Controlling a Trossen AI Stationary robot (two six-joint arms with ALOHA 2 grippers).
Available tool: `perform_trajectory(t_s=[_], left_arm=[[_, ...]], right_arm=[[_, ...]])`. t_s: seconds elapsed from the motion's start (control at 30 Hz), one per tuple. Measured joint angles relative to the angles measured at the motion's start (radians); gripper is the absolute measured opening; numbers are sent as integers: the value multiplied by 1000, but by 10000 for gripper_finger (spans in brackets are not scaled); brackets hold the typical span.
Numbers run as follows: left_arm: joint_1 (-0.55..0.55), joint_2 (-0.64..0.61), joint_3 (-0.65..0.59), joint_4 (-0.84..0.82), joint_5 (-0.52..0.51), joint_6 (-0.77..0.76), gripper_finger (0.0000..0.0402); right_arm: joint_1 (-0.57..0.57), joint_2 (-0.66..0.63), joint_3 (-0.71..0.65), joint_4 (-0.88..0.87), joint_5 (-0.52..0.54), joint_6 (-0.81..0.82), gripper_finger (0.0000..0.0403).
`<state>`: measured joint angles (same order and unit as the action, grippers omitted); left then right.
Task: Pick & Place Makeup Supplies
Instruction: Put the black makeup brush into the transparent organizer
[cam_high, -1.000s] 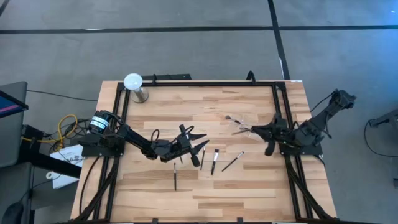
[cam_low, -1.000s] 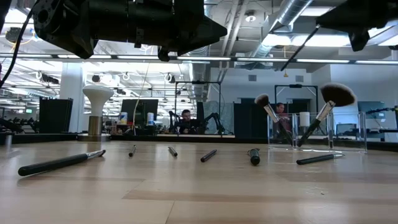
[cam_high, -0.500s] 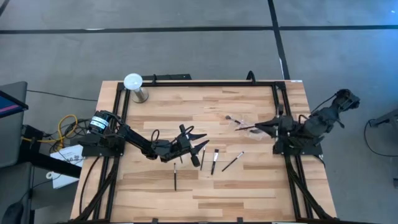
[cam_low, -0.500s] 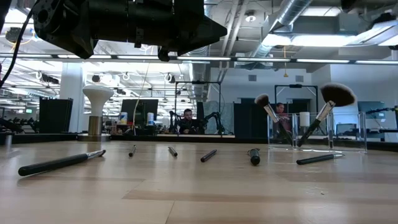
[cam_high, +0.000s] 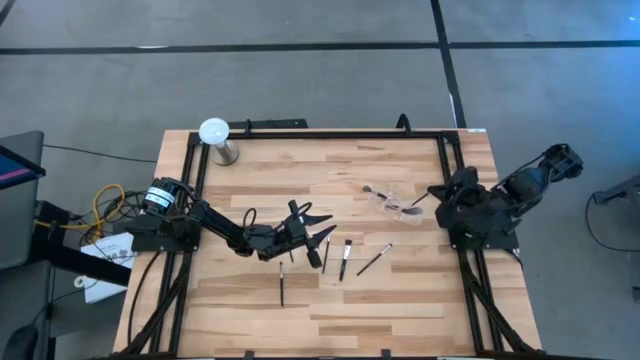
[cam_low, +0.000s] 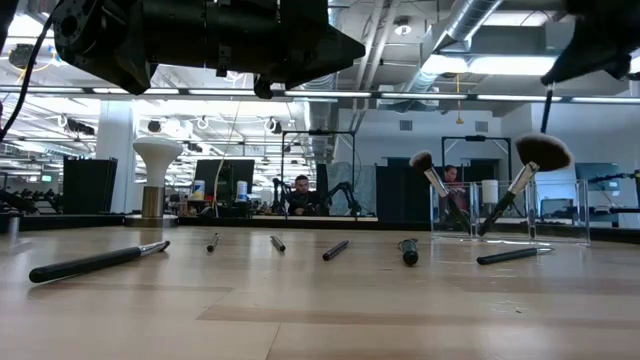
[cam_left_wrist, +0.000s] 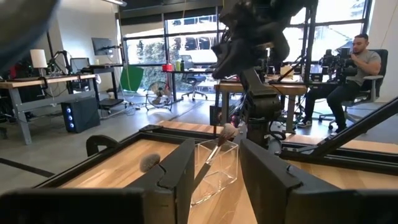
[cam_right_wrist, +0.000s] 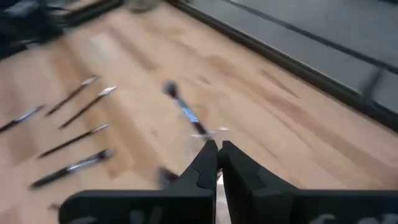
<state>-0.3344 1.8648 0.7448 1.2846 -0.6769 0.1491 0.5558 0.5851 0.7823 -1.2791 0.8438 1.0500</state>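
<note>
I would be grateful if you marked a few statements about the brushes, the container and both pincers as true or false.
1. The left pincer is open and holds nothing. True.
2. The right pincer is empty. False: it is shut on a thin brush.
3. Two brushes stand tilted in the clear container. True.
4. The white globe stands by the table's right edge. False: it stands at the back left corner of the table.
5. Every brush is in the container. False: several loose brushes lie on the wood.
</note>
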Motion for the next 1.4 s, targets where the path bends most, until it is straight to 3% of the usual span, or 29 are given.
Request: perform_trajectory(t_s=[0.53,1.13,1.4], left_arm=[[0,0,0,0,0,0,126],[0,0,0,0,0,0,127],[0,0,0,0,0,0,127]], right_arm=[[-47,90,-168,43,-38,174,0],[-48,114,-169,37,-36,236,0],[-48,189,-169,34,-38,235,4]])
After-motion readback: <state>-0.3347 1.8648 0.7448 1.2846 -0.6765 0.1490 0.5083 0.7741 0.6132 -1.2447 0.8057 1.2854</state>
